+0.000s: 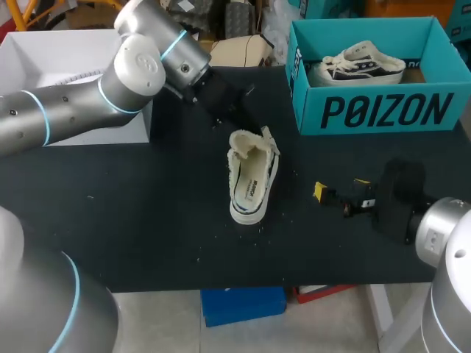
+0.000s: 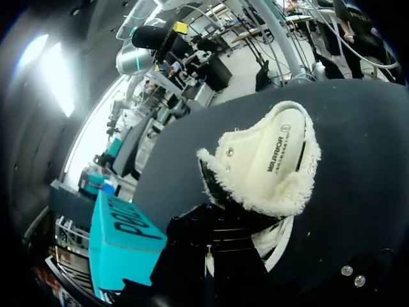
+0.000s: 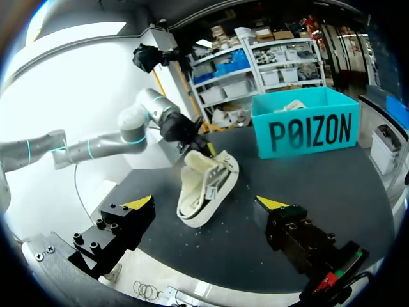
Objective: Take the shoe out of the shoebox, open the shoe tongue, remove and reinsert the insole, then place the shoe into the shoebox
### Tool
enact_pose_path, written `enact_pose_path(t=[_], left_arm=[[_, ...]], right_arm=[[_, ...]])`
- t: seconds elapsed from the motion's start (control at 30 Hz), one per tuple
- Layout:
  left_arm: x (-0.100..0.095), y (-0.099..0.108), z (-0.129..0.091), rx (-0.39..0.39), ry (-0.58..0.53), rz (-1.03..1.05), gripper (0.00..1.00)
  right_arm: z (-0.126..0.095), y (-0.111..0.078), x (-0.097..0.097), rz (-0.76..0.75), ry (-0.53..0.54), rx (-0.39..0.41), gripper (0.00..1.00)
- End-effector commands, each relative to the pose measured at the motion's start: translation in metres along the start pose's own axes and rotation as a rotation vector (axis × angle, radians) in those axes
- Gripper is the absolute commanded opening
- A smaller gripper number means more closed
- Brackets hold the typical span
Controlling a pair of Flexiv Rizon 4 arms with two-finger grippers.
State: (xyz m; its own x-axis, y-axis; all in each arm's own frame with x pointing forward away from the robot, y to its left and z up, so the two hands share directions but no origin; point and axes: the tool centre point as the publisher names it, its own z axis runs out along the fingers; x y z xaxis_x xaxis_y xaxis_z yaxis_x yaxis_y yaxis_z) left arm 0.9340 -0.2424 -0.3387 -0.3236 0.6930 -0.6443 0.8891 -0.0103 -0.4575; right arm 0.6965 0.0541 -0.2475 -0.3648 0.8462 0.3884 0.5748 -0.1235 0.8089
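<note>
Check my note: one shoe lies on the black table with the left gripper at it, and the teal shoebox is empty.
Not quite. The shoebox is not empty: the head view shows a second shoe lying in it. The rest holds: one shoe lies on the black table with the left gripper at it.

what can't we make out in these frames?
- Second shoe in the box: the front wall hides its lower side in the head view; the right wrist view shows only a sliver above the rim.
- Box, left wrist view: cut off by the picture's edge.
</note>
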Motion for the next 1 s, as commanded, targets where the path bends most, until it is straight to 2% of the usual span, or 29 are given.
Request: enact_pose_path(t=[0.03,0.2,0.6,0.9,1.0], left_arm=[[0.003,-0.015,-0.007,-0.023,0.007,0.007,0.00],[0.009,-0.020,0.003,-0.011,0.028,0.013,0.00],[0.034,-0.014,0.037,-0.015,0.133,-0.012,0.00],[0.036,-0.012,0.044,-0.003,0.157,-0.012,0.00],[0.029,-0.016,0.038,0.000,0.155,0.001,0.00]], right_arm=[[0.001,-0.002,0.002,0.001,-0.005,-0.007,1.00],[0.001,-0.002,0.002,0.001,-0.005,-0.007,1.00],[0.001,-0.002,0.002,0.001,-0.005,-0.007,1.00],[0.001,-0.002,0.002,0.001,-0.005,-0.007,1.00],[0.001,-0.002,0.002,0.001,-0.005,-0.007,1.00]])
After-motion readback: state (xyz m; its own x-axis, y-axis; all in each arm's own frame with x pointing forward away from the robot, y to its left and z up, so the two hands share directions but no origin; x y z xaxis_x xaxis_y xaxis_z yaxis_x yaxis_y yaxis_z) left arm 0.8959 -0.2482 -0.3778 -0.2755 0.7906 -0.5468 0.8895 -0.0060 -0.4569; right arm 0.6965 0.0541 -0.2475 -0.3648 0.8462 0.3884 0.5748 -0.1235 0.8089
